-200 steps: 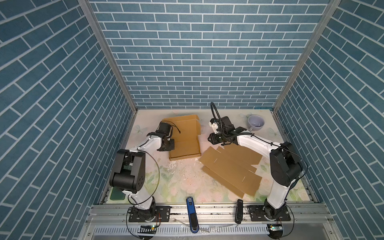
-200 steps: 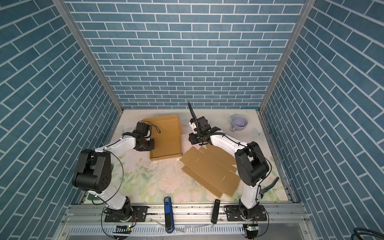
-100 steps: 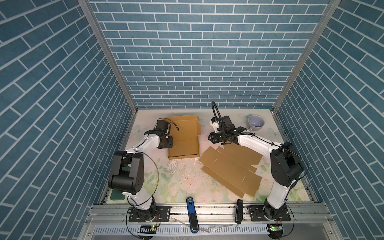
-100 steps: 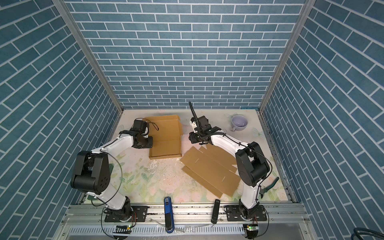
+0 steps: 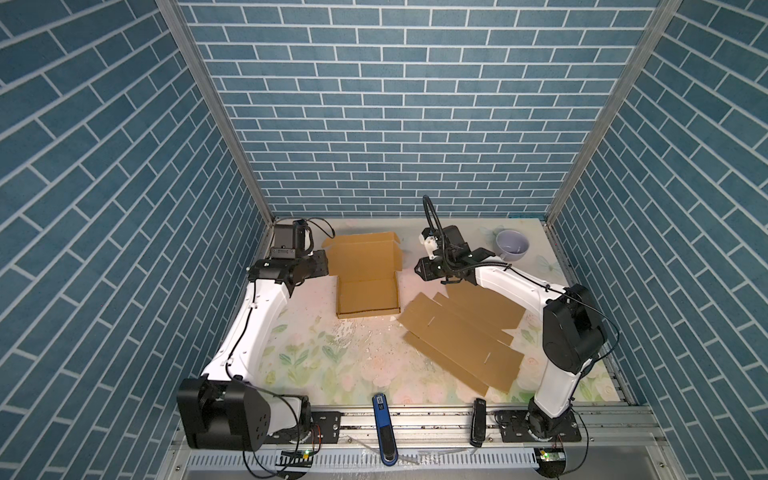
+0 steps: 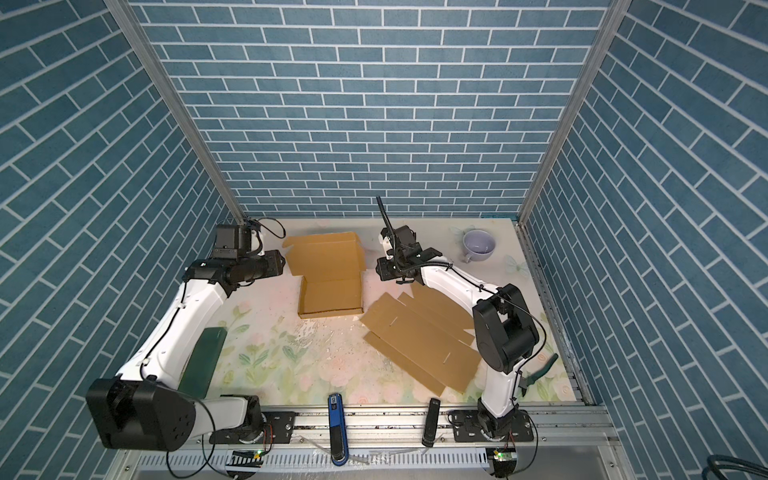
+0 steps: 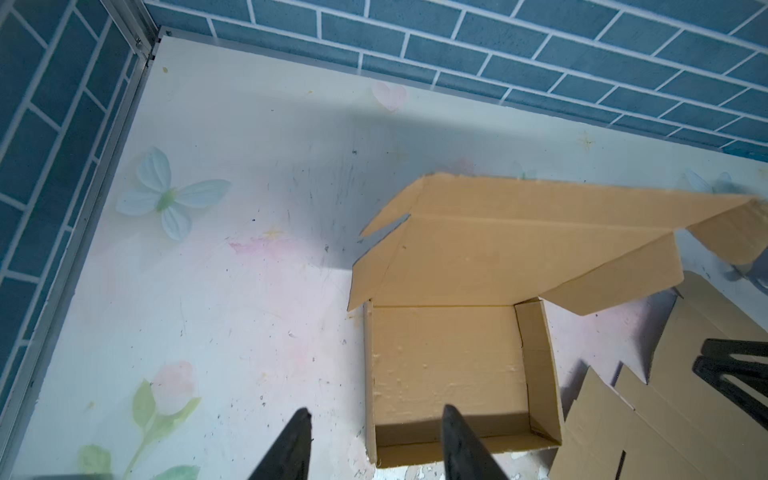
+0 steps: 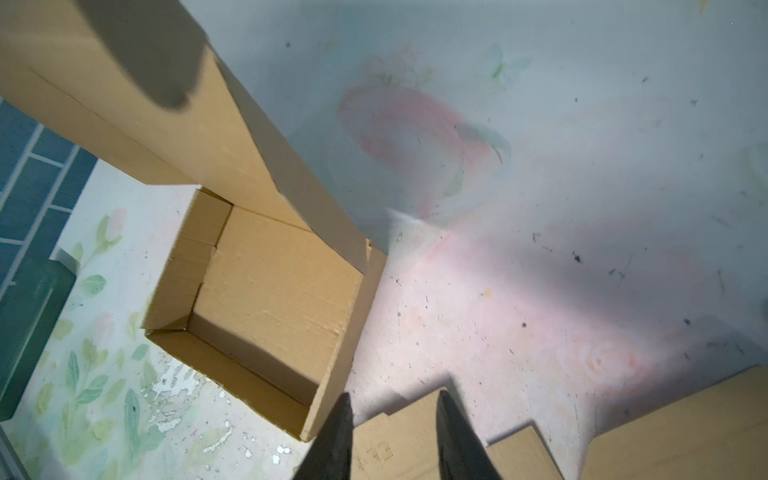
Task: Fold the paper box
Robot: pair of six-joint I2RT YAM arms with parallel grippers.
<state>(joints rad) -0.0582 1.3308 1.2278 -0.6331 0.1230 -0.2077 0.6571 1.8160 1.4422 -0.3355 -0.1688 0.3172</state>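
Note:
The brown paper box stands half folded at the back middle in both top views, its tray walls up and its lid lying open toward the back wall. My left gripper hovers just left of the lid, apart from the cardboard. In the left wrist view it is open with nothing between the fingers, and the box tray lies beyond them. My right gripper sits right of the box. It is open and empty, above a tab of a flat cardboard sheet.
The flat unfolded cardboard sheet lies at the right front. A lilac cup stands at the back right. A green slab rests by the left arm and green pliers by the right arm's base. Blue and black tools lie on the front rail.
My left gripper has opened, let go of the box's left side and drawn back toward the rear left. The right arm has hardly moved.

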